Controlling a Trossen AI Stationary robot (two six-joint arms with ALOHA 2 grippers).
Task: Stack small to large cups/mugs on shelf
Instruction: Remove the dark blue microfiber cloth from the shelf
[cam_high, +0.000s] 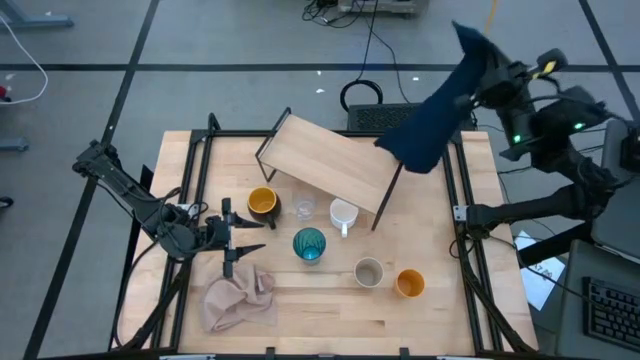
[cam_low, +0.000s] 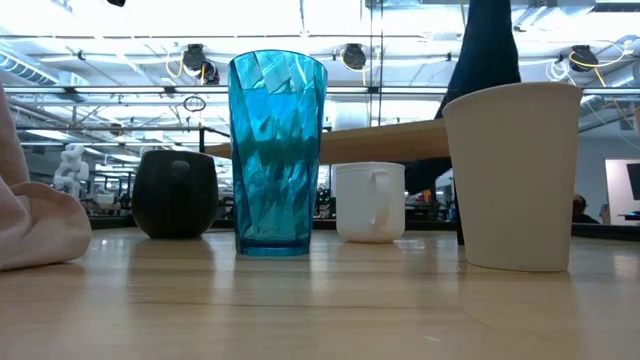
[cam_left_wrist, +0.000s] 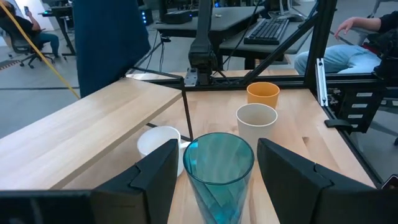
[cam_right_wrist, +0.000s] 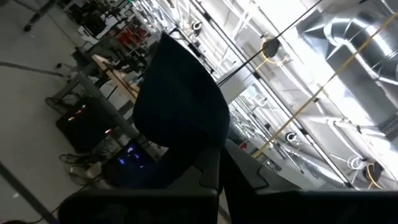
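Observation:
The shelf (cam_high: 330, 162) stands on its wire legs at the back of the table. In front of it stand the black mug with orange inside (cam_high: 263, 202), the tiny clear glass (cam_high: 304, 208) and the white mug (cam_high: 343, 214). Nearer are the teal tumbler (cam_high: 309, 244), the beige cup (cam_high: 369, 272) and the orange cup (cam_high: 409, 284). My left gripper (cam_left_wrist: 214, 155) is open, well above the table, pointing sideways toward the tumbler (cam_left_wrist: 219, 168) but short of it. My right gripper (cam_high: 478, 62) is raised over the far right corner, shut on a navy cloth (cam_high: 440, 110). My right gripper pinches the navy cloth between its two fingers at a bunched part (cam_right_wrist: 193, 155) near the cloth's upper end. The cloth hangs slack below the gripper, its lower end (cam_high: 415, 150) over the shelf's right end. Whether it touches the board, I cannot tell.
A crumpled pink cloth (cam_high: 240, 300) lies near the table's near left corner, beside my left arm. Black frame rails (cam_high: 470, 260) run along the table's left and right sides. Bare wood shows along the near edge (cam_high: 330, 330). A person sits beyond the table (cam_left_wrist: 348, 43).

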